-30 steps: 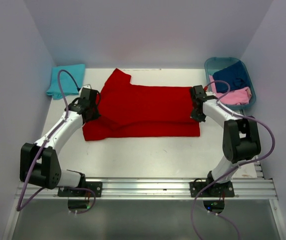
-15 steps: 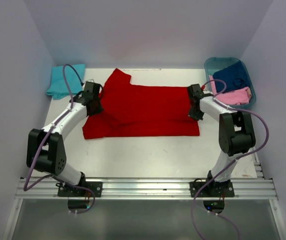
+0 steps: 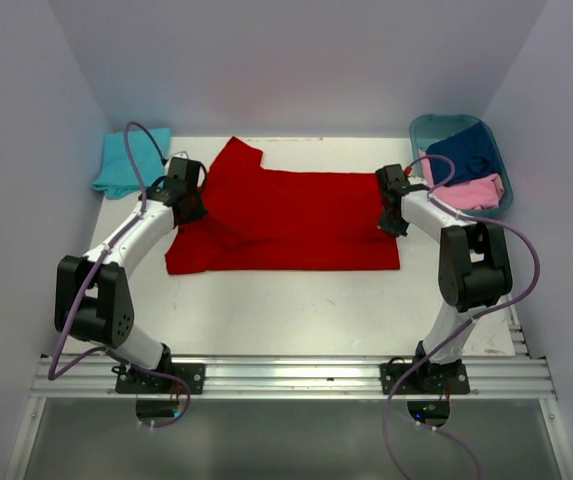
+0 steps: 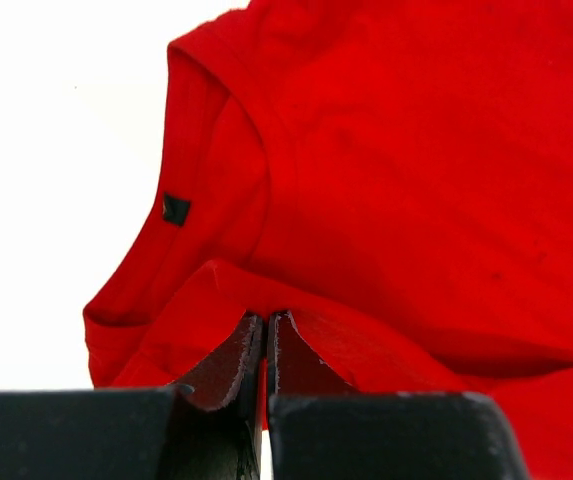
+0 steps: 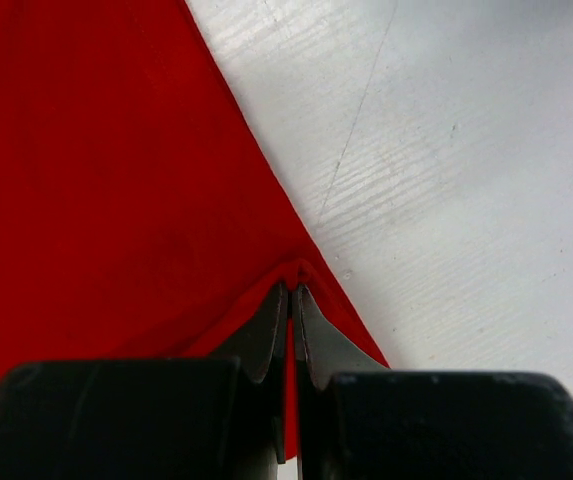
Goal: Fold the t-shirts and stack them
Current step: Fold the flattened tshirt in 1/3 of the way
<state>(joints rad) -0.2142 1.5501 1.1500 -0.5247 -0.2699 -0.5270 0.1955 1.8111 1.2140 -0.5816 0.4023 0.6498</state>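
Note:
A large red t-shirt point(image 3: 286, 220) lies spread across the middle of the table, partly folded. My left gripper point(image 3: 188, 190) is shut on a pinched fold of the red t-shirt near its collar point(image 4: 181, 215), at the shirt's left end. My right gripper point(image 3: 394, 200) is shut on the red t-shirt's right edge point(image 5: 306, 275). A turquoise t-shirt point(image 3: 126, 160) lies folded at the back left. A navy t-shirt point(image 3: 463, 152) and a pink t-shirt point(image 3: 466, 190) lie in the basket.
A teal plastic basket point(image 3: 425, 129) stands at the back right corner. White walls close the table on three sides. Bare white table point(image 3: 286, 310) runs between the red shirt and the arm bases.
Both grippers have moved toward the back of the table with the red t-shirt's edges pinched. The left gripper moved from the shirt's left side up toward the collar.

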